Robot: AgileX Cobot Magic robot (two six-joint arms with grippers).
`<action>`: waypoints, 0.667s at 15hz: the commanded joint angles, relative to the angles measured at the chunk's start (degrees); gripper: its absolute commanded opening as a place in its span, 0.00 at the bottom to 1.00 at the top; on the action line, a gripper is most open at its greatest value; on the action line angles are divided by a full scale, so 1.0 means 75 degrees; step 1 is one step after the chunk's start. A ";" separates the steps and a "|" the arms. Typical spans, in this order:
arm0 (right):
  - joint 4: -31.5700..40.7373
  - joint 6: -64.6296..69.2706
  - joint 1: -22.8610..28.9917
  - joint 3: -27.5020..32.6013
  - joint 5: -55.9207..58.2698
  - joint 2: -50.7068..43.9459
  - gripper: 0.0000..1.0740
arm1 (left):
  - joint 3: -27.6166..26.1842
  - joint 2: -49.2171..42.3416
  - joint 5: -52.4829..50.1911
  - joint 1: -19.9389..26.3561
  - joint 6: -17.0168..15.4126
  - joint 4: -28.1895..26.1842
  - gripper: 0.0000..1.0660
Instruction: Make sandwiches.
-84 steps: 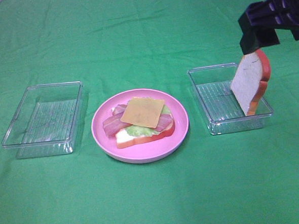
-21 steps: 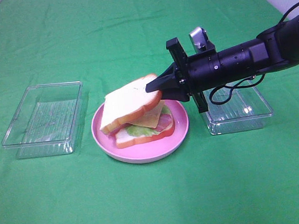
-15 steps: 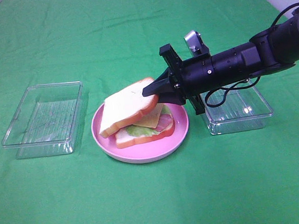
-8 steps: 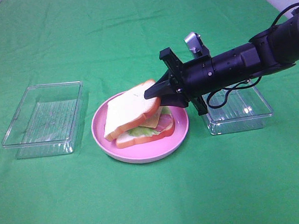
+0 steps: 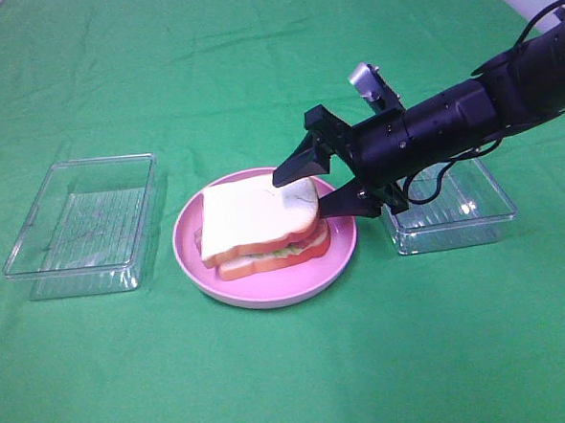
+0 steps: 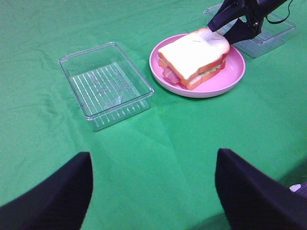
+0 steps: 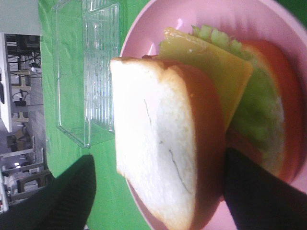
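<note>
Our right gripper (image 5: 305,183) hangs wide open at the sandwich (image 5: 260,224), which sits on the pink plate (image 5: 268,287) mid-table. We risk knocking the top slice askew, since one finger (image 5: 344,200) sits close beside it.

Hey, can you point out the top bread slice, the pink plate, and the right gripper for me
top bread slice (image 5: 254,216), exterior high view, on its white upper face.
pink plate (image 5: 268,289), exterior high view, on its bare front rim.
right gripper (image 5: 300,189), exterior high view, midway between its two open black fingertips.
</note>
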 commanded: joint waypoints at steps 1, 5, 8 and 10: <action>-0.0275 -0.0076 0.0015 0.0015 -0.0046 -0.0199 0.69 | 0.0015 -0.0145 0.0023 0.0008 -0.0038 0.0038 0.65; -0.1039 0.0046 0.0015 0.0015 -0.0413 -0.0489 0.73 | 0.0015 -0.0145 0.0023 0.0008 -0.0038 0.0038 0.65; -0.2063 0.0512 0.0015 0.0015 -0.0802 -0.1039 0.73 | 0.0015 -0.0145 0.0023 0.0008 -0.0038 0.0038 0.65; -0.3018 0.1062 0.0015 0.0015 -0.0947 -0.1650 0.72 | 0.0015 -0.0145 0.0023 0.0008 -0.0038 0.0038 0.65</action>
